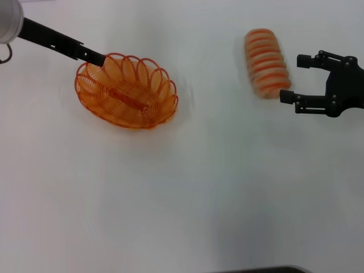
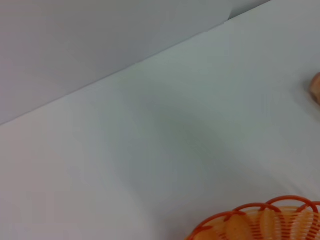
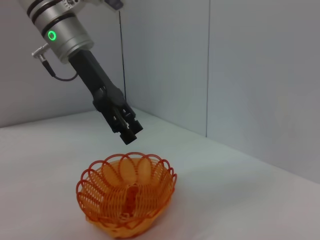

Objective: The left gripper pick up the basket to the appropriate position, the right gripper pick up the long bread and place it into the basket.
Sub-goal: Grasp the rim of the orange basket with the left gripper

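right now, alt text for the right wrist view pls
The left tool, on a silver arm with a green light ring, hangs just above the far rim of an empty orange wire basket on a white table. Grey wall panels stand behind.

A robot test lab, it seems: a bare white counter [image 1: 182, 199] boxed in by plain grey panel walls [image 3: 250, 75], with a silver arm [image 3: 60, 25] carrying a green light ring.

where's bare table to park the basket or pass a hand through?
Bare table spans the whole near side, plus the strip between the basket and the long bread. Crowded: far left, where the left hand hangs over the basket rim, and far right, where the open right hand flanks the bread.
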